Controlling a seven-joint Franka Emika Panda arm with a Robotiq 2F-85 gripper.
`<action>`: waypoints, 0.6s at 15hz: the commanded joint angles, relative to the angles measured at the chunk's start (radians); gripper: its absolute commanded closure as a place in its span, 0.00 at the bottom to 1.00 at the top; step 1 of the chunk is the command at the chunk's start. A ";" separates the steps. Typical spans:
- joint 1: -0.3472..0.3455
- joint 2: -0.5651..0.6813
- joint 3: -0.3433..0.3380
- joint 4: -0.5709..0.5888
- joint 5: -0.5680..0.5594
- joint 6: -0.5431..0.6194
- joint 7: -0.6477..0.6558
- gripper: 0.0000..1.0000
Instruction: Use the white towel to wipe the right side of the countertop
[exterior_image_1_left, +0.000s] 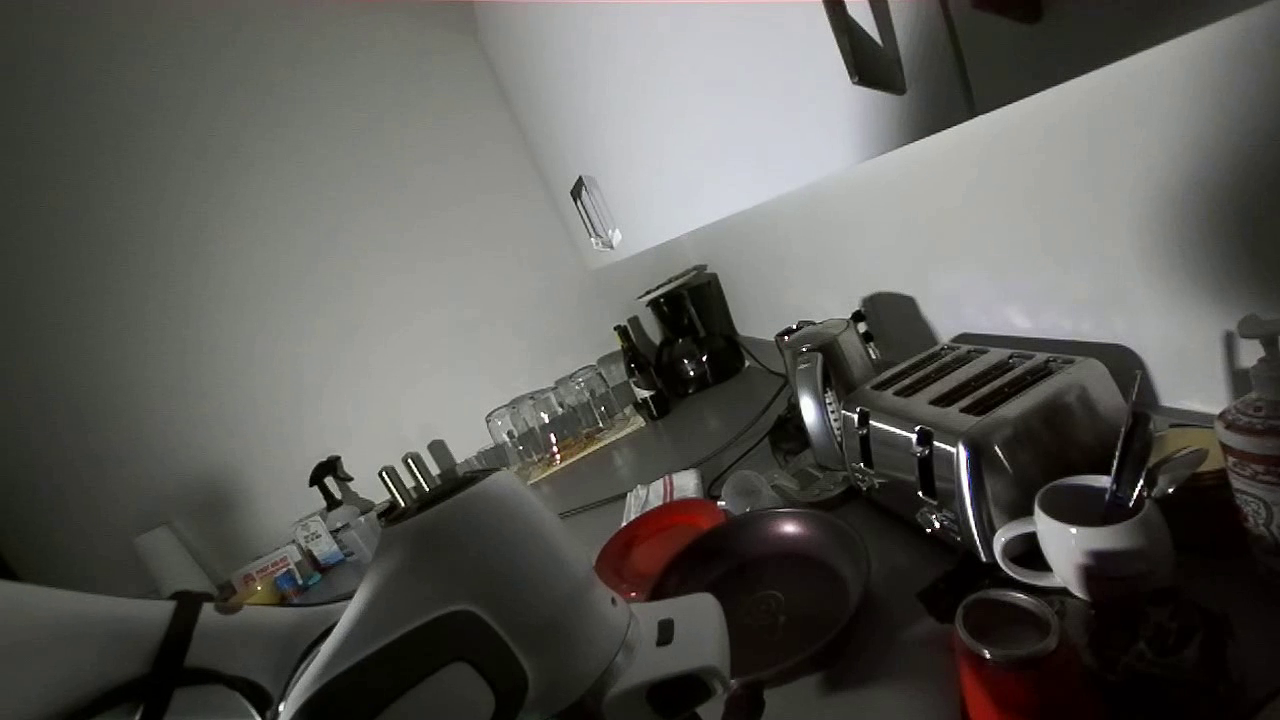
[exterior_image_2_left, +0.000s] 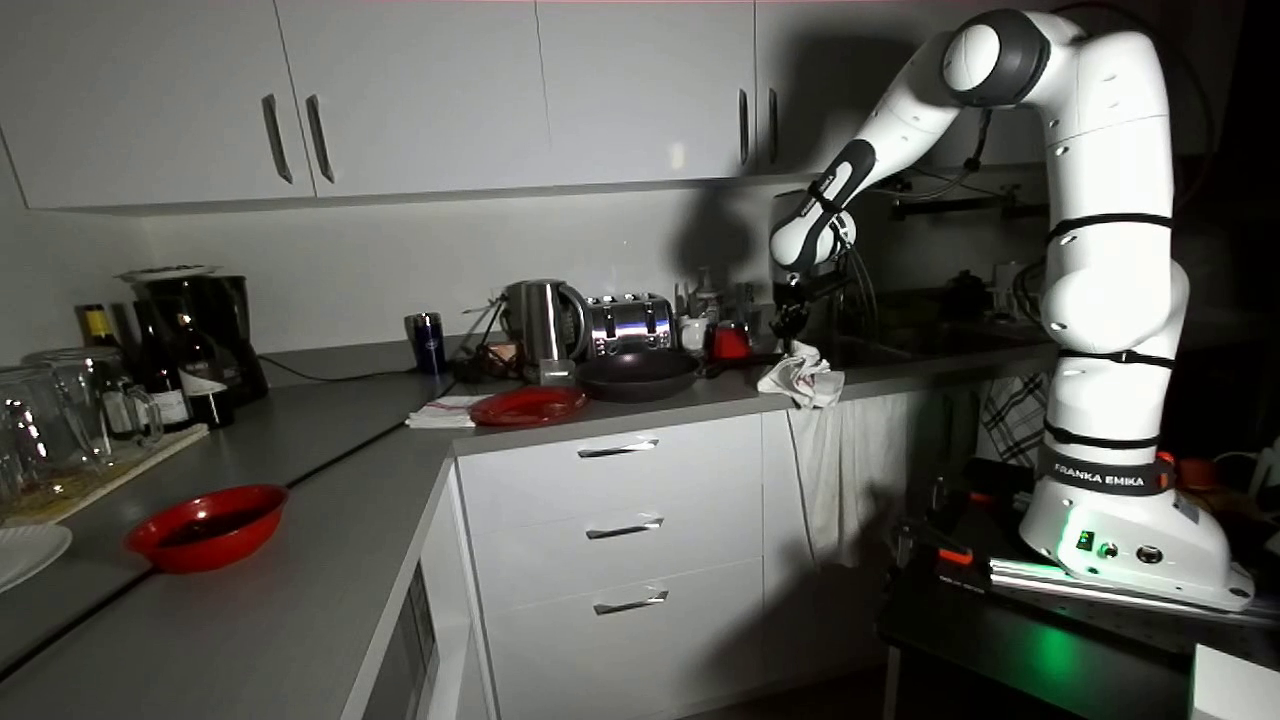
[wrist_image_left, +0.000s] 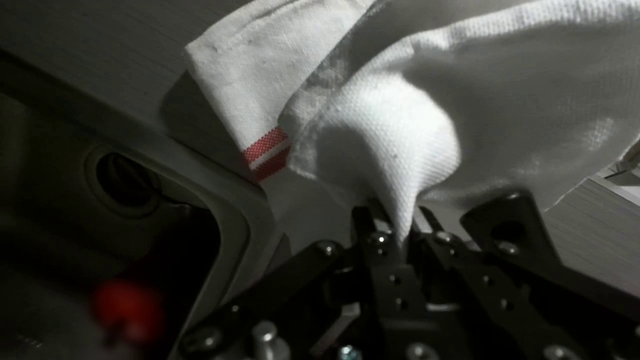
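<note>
The white towel (wrist_image_left: 395, 125) with red stripes is bunched up in the wrist view. My gripper (wrist_image_left: 395, 220) is shut on a pinched fold of it. In an exterior view the towel (exterior_image_2_left: 803, 378) lies crumpled at the front edge of the grey countertop (exterior_image_2_left: 340, 520), with part of it hanging over the edge. My gripper (exterior_image_2_left: 792, 325) points down just above it there. The countertop also shows beside the towel in the wrist view (wrist_image_left: 115, 55). In an exterior view (exterior_image_1_left: 660, 440) the countertop shows, but the arm's wrist fills the front and the gripped towel is hidden.
A sink edge (wrist_image_left: 240, 200) lies beside the towel. A dark frying pan (exterior_image_2_left: 640, 378) points its handle toward the gripper. A red plate (exterior_image_2_left: 530, 406), a folded striped cloth (exterior_image_2_left: 440, 412), a toaster (exterior_image_2_left: 632, 325), a kettle (exterior_image_2_left: 543, 320) and a red cup (exterior_image_2_left: 730, 342) stand nearby.
</note>
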 joint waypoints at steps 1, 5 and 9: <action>-0.031 0.017 -0.024 0.028 0.034 -0.020 -0.008 0.95; -0.099 0.054 -0.068 0.062 0.104 -0.047 -0.014 0.95; -0.167 0.094 -0.120 0.104 0.166 -0.072 0.026 0.95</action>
